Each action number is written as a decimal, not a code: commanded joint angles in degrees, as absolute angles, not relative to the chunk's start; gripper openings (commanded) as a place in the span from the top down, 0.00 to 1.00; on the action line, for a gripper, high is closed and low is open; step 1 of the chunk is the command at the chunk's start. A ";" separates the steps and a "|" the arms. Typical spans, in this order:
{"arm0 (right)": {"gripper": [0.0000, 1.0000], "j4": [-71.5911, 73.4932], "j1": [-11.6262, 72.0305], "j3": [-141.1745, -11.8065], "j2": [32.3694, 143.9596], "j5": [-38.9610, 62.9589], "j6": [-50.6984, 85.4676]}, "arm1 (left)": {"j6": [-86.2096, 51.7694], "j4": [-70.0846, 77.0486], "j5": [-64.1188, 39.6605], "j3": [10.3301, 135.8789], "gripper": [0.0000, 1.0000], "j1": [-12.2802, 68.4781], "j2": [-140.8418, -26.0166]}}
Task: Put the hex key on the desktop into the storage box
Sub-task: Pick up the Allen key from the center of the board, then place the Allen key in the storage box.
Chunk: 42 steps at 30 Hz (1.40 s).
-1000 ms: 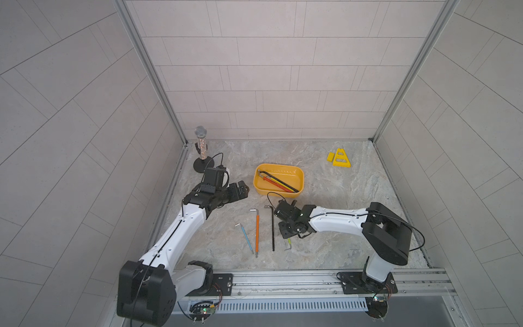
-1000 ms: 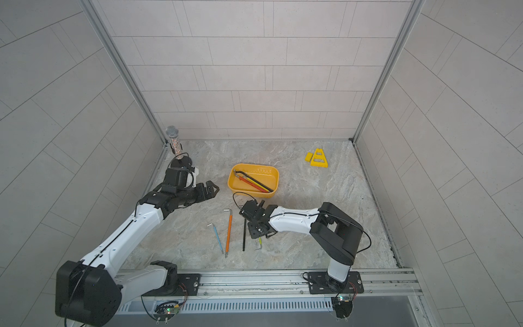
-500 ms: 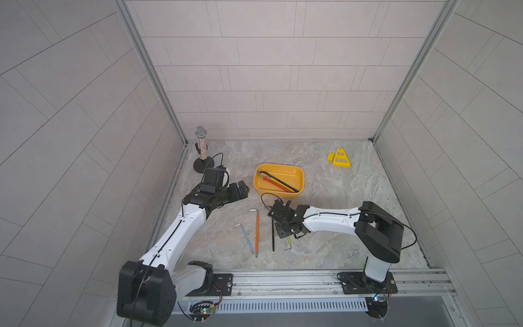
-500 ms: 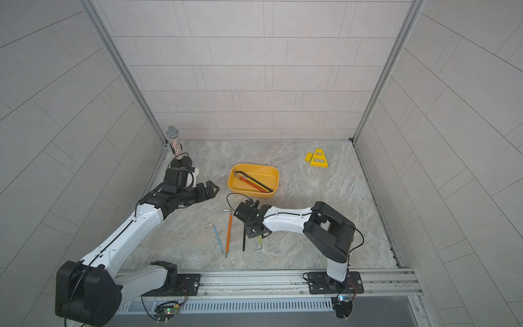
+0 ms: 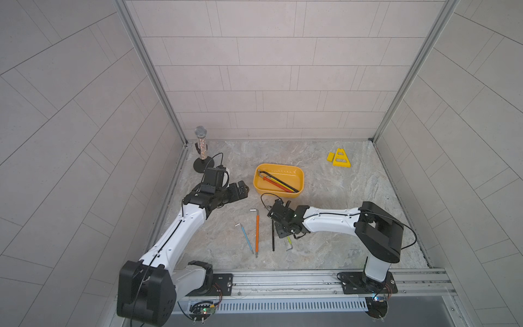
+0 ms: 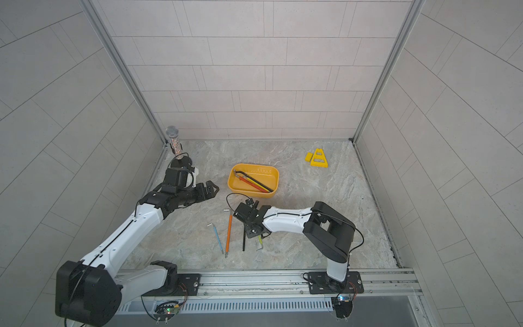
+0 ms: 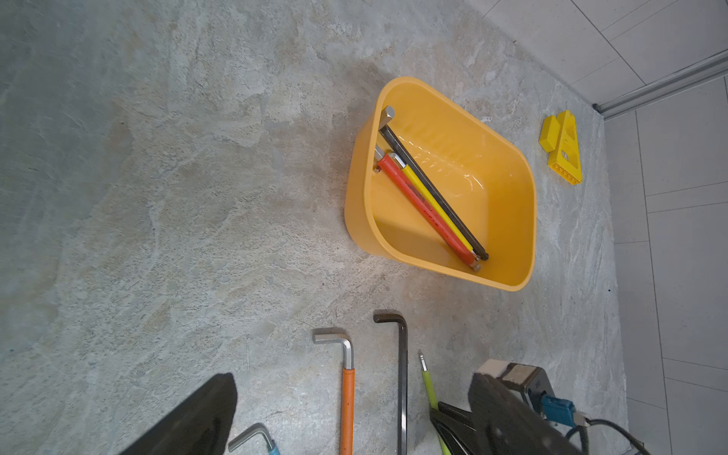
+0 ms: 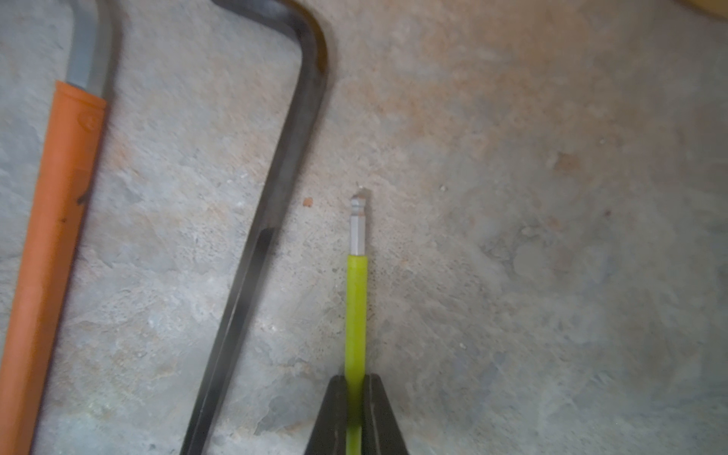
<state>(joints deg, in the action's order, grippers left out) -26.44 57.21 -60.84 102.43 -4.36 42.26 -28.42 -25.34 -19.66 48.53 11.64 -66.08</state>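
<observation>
Storage box: your yellow storage box (image 5: 283,194) stands open on the desktop (image 5: 339,203); every place below is given from it.
Inside the box: three hex keys lie side by side, slanting across its floor: a red key (image 7: 425,212), a yellow key (image 7: 437,207) and a dark steel key (image 7: 433,189).
Outside the box: four keys lie in a row on the desktop, on the side of the box nearest the arm bases. They are a blue key (image 5: 246,239), an orange key (image 5: 257,232), a long black key (image 5: 273,235) and a lime key (image 5: 289,242).
Lime key: this is the one you are working on. Its straight tip points toward the box and its bent end lies away from it. It looks to rest on the desktop, but you cannot tell whether it has cleared the surface.
Right gripper (image 8: 355,380): the jaws are pinched narrow on the lime key's sleeve, one finger on each side.
Left gripper (image 5: 242,190): it hangs just beside the box, on the left arm's side, with its jaws spread wide and holding nothing.
Done so far: three keys are boxed and a fourth is gripped, which I judge to be a little under halfway.
Left for you: lift the lime key, carry it over the rim and let go. After that, the blue, orange and long black keys must go in too.
</observation>
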 commanded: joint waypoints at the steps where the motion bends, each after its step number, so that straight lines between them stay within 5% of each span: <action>1: 0.99 -32.79 56.87 -60.65 100.05 -7.27 41.03 | -27.33 -25.93 -18.99 49.58 0.00 11.30 -65.33; 23: 0.99 -37.09 47.10 -68.10 83.50 -6.65 29.84 | -31.31 -21.10 -21.89 51.12 0.00 11.21 -67.28; 42: 0.98 -41.92 34.83 -92.32 99.91 5.76 4.77 | -32.67 -20.31 -28.13 69.35 0.00 10.83 -92.57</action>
